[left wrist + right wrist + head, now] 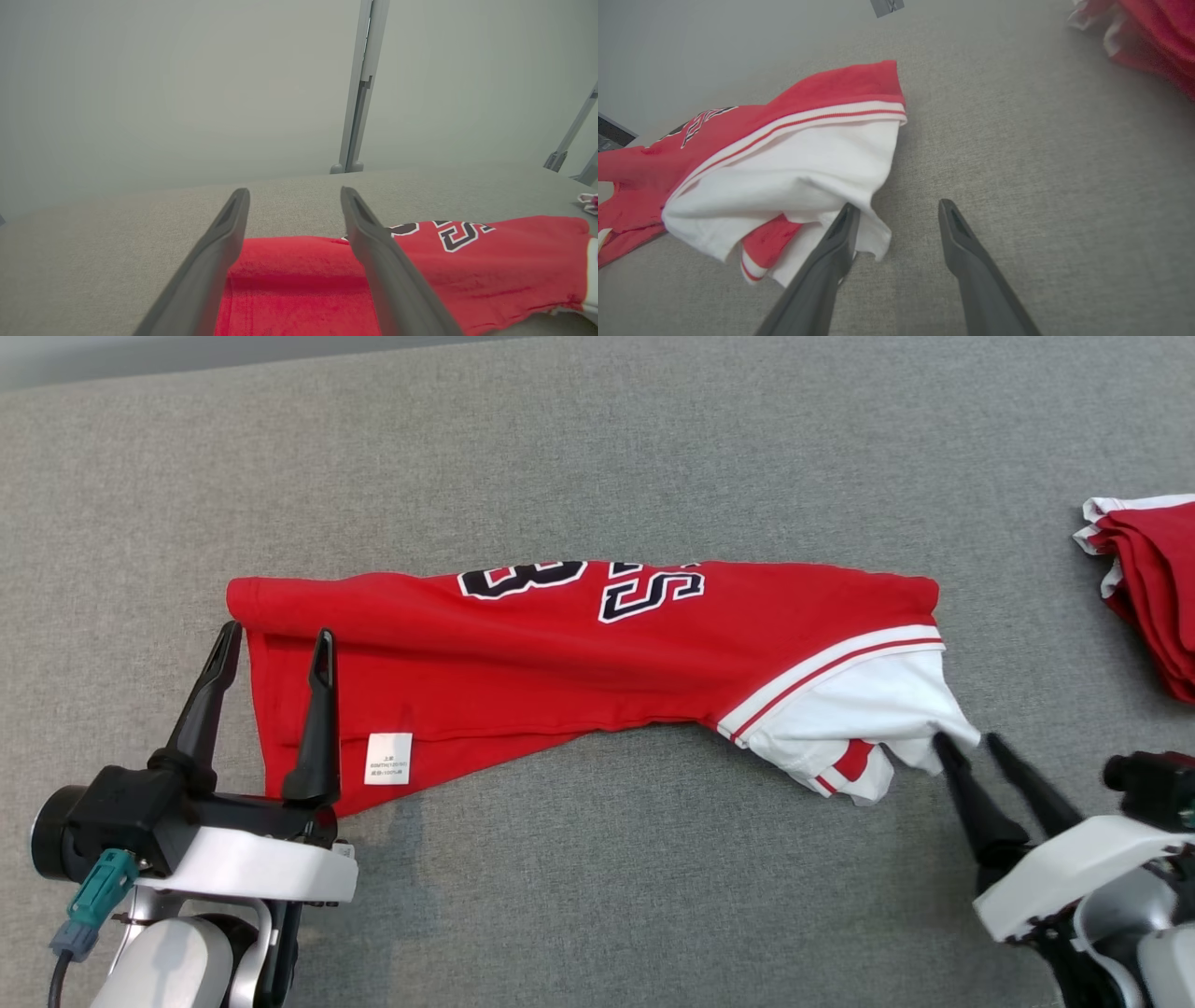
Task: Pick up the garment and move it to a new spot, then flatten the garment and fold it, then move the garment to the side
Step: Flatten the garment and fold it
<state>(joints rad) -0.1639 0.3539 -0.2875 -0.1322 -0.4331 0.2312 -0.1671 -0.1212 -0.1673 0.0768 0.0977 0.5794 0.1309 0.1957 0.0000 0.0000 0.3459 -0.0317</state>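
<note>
A: What sits nearest?

B: The left end effector (278,631), by the front-left corner of the grey fabric-covered desk (597,448). Its two dark fingers stand wide apart and hold nothing. Their tips lie over the left end of the red knit jersey with black-and-white lettering (579,653). I cannot tell whether they touch the cloth.

A: And the other one?

B: The right end effector (965,737), towards the front-right, is spread as well and empty. In the right wrist view one finger (829,266) touches the loose corner of the white sleeve (794,177), and the other is over bare desk.

A: Where is the jersey itself?

B: Mid-desk, as a long band running left to right, doubled over lengthwise. A small white care label (388,758) shows near its front-left edge, and the sleeve is rumpled at the right end.

A: Farther out?

B: A stack of folded red-and-white garments (1153,579) at the right edge, well apart from the jersey.

A: What could go wrong?

B: I'd worry about the right side most. Closing there would probably pinch only that thin sleeve corner, so the layers beneath could sag or slip free. On the left, the fingers might catch just the top layer at the folded edge. An uneven lift would likely open the fold, and carrying it too far right risks disturbing the stack.
</note>
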